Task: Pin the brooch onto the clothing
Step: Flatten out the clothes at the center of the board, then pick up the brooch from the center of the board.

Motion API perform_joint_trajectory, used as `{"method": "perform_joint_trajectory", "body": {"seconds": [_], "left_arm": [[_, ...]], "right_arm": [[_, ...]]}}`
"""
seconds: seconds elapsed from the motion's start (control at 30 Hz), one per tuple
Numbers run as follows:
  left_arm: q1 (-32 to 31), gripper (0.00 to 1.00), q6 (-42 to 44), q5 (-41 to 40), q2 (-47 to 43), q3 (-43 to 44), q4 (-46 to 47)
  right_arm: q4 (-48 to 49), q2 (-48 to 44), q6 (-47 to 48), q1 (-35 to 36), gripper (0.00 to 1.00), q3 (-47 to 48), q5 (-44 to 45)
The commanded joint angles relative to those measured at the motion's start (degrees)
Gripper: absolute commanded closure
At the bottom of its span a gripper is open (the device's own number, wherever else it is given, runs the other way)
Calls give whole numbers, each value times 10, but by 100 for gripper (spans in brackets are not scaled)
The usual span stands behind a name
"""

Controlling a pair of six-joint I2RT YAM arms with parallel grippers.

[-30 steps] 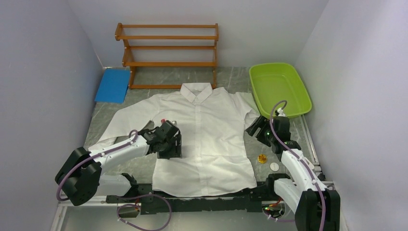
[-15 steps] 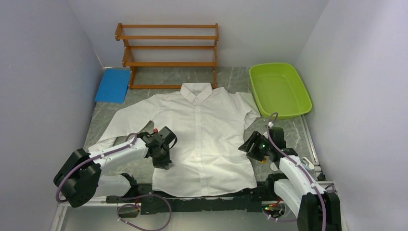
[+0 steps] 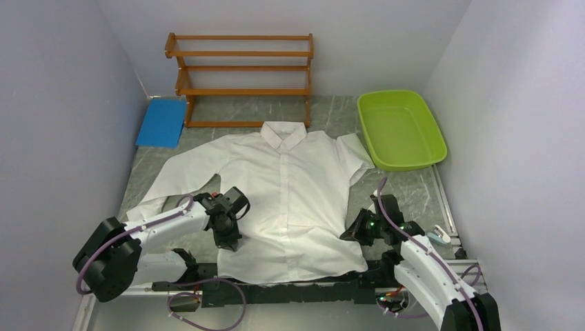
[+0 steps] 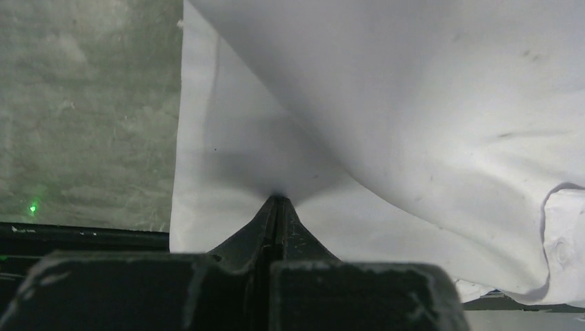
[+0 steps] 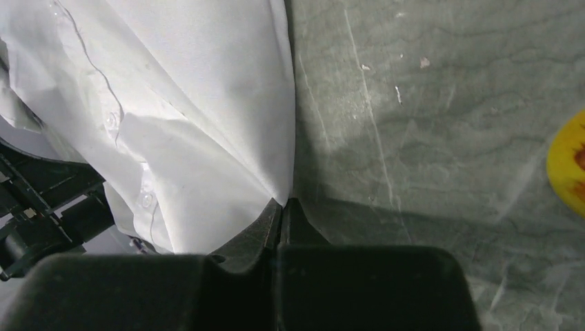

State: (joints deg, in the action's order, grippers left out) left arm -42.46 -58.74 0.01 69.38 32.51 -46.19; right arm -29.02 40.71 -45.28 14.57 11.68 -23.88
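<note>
The clothing, a white collared shirt (image 3: 296,186), lies flat, front up, on the grey table. My left gripper (image 3: 228,240) is at its lower left edge. In the left wrist view that gripper (image 4: 278,198) is shut on the shirt (image 4: 414,103), whose fabric rises to a peak at the tips. My right gripper (image 3: 350,235) is at the lower right edge. In the right wrist view it (image 5: 284,202) is shut on the hem of the shirt (image 5: 193,103). The yellow brooch (image 5: 570,163) lies on the table just right of it. My right arm hides the brooch in the top view.
A wooden rack (image 3: 241,76) stands at the back, with a blue pad (image 3: 162,122) to its left. A green tub (image 3: 400,131) sits at the back right. A black rail (image 3: 276,289) runs along the near edge. Walls close in both sides.
Both grippers came down toward the near edge and shut on the shirt's two sides. The right sleeve still lies out toward the green tub. My right arm now covers the brooch in the top view.
</note>
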Motion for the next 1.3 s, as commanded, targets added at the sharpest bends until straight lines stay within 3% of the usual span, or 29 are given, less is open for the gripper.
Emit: {"method": "perform_joint_trajectory", "body": {"seconds": [0.0,0.13,0.23,0.33,0.37,0.43,0.5,0.57,0.67,1.0,1.27], "left_arm": [[-4,97,-56,13,-24,-30,-58],[-10,97,-84,3,-78,-20,-101],[-13,97,-75,1,-113,6,-102],[-12,97,-39,-22,-134,46,-94],[-13,95,-22,-26,-140,61,-85],[-13,81,11,-30,-154,76,-64],[-13,52,38,-32,-171,84,-34],[-12,31,59,-22,-184,81,6],[-12,15,84,-1,-181,66,96],[-13,7,147,109,-27,85,301],[-16,8,167,143,82,123,385]], "right_arm": [[-77,-44,-7,4,100,8,18],[-85,-61,5,5,97,19,26],[-67,-56,24,5,79,36,22],[-64,-48,38,6,48,61,46],[-51,-48,35,5,45,64,42],[-32,-50,28,5,42,70,35],[-24,-48,28,5,38,87,47],[-26,-43,37,6,36,109,70],[-16,-31,33,6,29,126,96],[-15,21,34,-6,30,167,190],[-79,3,-5,-83,25,181,262]]}}
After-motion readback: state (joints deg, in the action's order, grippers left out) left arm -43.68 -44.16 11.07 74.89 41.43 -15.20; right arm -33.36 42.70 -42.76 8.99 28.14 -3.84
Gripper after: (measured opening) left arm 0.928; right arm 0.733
